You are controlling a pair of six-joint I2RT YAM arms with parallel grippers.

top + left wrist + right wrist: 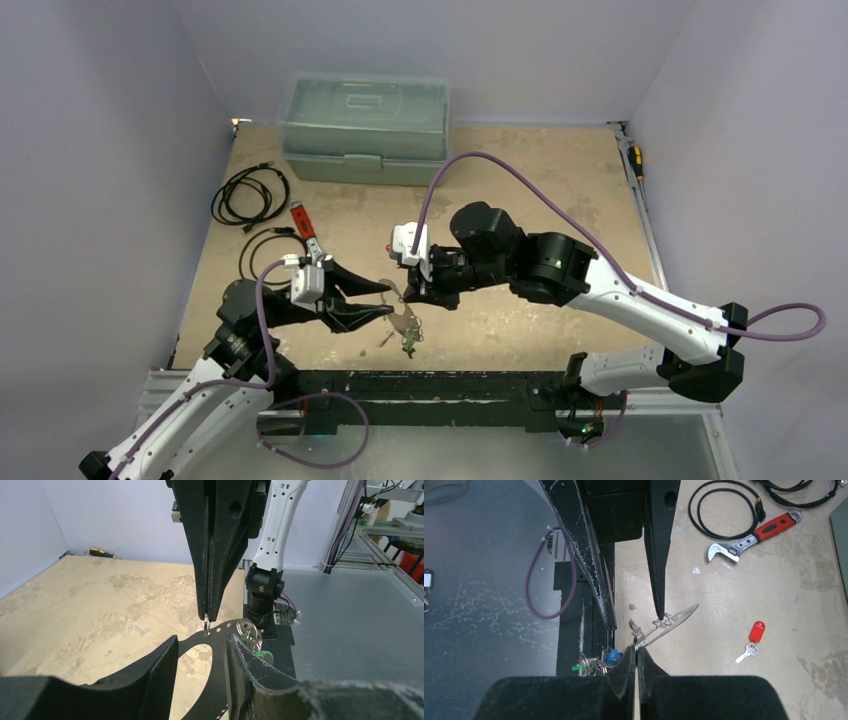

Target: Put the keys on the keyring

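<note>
The keyring [220, 630] is a thin flat metal hoop with small holes, held in the air between both arms [403, 318]. It shines as a bright strip in the right wrist view [674, 617]. My right gripper [636, 650] is shut on a small split ring [206, 625] threaded through one hole. My left gripper [202, 642] straddles the hoop's band. One finger [240, 670] lies against the band and the other [160, 670] stands apart, so it is open. Keys with blue [613, 655] and green [264, 655] heads hang from the hoop. A red-headed key [755, 635] lies loose on the table.
A red-handled wrench [303, 225] and coiled black cables [250, 195] lie at the left. A grey-green lidded box [365, 115] stands at the back. A screwdriver [635, 160] lies along the right edge. The black front rail [450, 385] is just below the hanging keys.
</note>
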